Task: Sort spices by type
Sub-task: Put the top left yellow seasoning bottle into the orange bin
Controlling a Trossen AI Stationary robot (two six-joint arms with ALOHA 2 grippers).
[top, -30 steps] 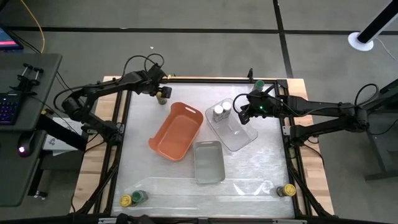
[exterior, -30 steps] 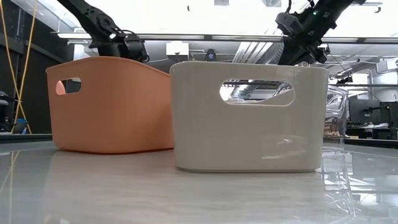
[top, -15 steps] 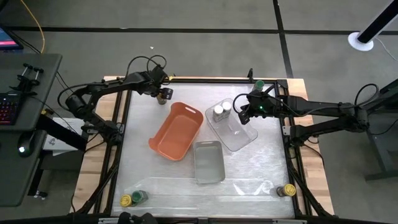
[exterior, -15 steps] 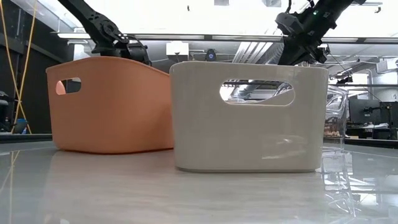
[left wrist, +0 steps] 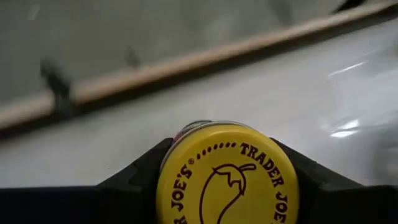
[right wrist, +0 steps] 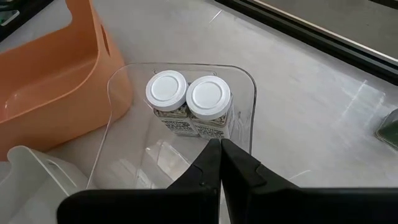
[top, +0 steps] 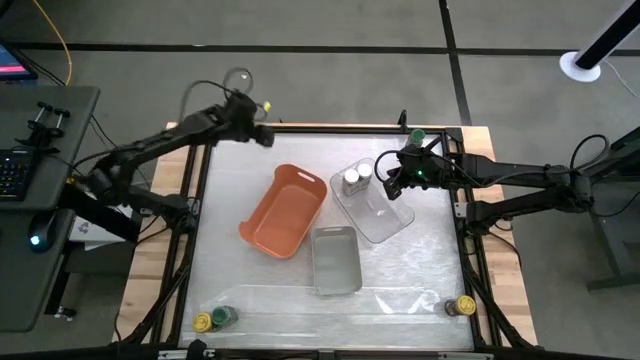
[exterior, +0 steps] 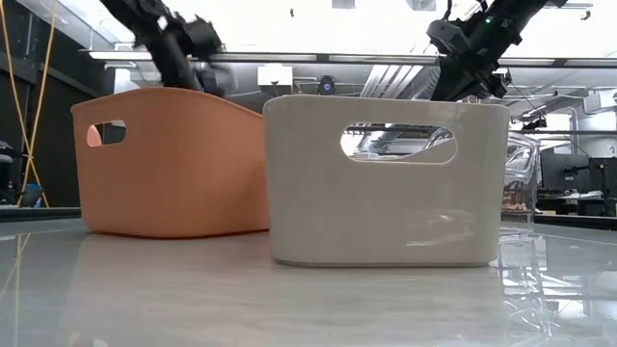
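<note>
My left gripper [left wrist: 227,186] is clamped on the yellow-lidded spice jar [left wrist: 227,175] at the table's eleven o'clock corner. If the pinch is shallow, it could slip on the way to the orange tray [top: 284,210]. Right gripper [right wrist: 220,163] hangs closed above the clear tray [right wrist: 249,93].

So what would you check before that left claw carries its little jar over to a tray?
1. Yellow-lidded jar sits between the left claw fingers: ok.
2. Jar lifted off the table: ok.
3. Orange tray has nothing in it: ok.
4. Clear tray holds two white-lidded jars, upright and touching: ok.
5. Right claw shut, hanging above the clear tray, away from the orange tray: ok.
6. Grey tray upright: ok.
</note>
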